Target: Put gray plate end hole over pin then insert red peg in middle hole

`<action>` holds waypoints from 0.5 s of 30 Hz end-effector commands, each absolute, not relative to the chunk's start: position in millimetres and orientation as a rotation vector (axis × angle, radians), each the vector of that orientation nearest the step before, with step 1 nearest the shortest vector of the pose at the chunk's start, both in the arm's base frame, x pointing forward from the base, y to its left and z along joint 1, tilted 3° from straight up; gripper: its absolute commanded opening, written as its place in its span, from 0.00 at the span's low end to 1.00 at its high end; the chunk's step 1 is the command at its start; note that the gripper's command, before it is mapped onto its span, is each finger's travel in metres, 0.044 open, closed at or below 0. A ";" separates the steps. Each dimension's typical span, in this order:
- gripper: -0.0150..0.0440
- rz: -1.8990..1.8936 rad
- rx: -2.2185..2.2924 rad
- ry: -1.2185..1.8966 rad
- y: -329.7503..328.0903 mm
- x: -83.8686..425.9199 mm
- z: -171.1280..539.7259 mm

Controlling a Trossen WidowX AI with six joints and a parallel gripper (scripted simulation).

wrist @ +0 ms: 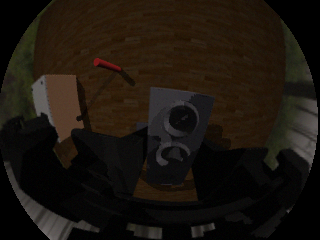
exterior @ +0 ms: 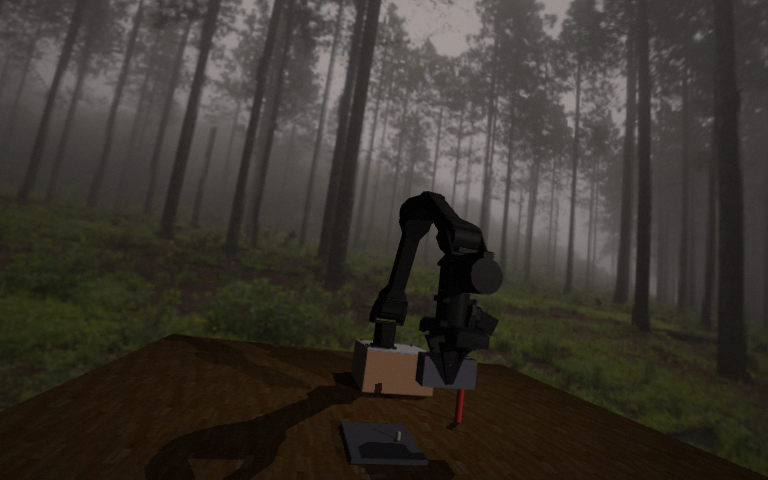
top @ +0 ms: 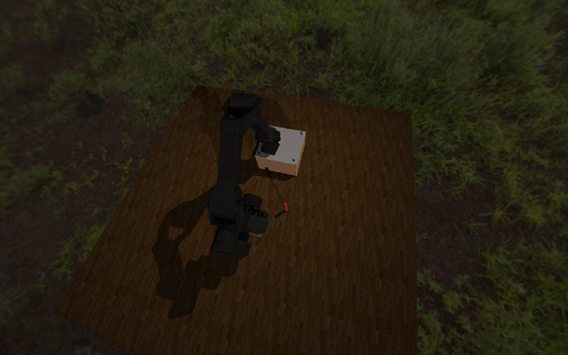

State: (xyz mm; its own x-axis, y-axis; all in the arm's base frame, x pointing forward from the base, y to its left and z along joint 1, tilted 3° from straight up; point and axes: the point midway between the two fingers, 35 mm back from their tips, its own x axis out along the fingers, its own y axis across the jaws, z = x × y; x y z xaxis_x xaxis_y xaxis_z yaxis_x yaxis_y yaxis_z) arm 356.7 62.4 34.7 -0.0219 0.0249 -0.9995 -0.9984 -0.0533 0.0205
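Note:
My gripper (exterior: pixel 449 380) (wrist: pixel 170 130) is shut on the gray plate (exterior: pixel 428 369) (wrist: pixel 158 107), its fingers on the plate's two long sides. The plate is held in the air; two round holes show in the wrist view. The flat dark base (exterior: pixel 362 434) lies on the table, lower and to the left in the exterior view. Its short pale pin (exterior: pixel 398 435) stands up and is not in the plate. The red peg (top: pixel 285 207) (exterior: pixel 459 406) (wrist: pixel 107 65) stands upright on the table, apart from the gripper. In the top view the arm hides the base and most of the plate.
An orange box with a white top (top: pixel 291 144) (exterior: pixel 396 370) (wrist: pixel 64 102) carries the arm's foot. The wooden table (top: pixel 350 243) (exterior: pixel 254 399) (wrist: pixel 215 45) has grass beyond its edges. The arm's shadow crosses the table and base.

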 end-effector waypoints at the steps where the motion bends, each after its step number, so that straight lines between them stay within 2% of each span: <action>1: 0.25 1.287 -1.236 1.177 51.3 357.9 28.2; 15: 0.25 1.330 -1.287 1.148 10.3 362.3 5.9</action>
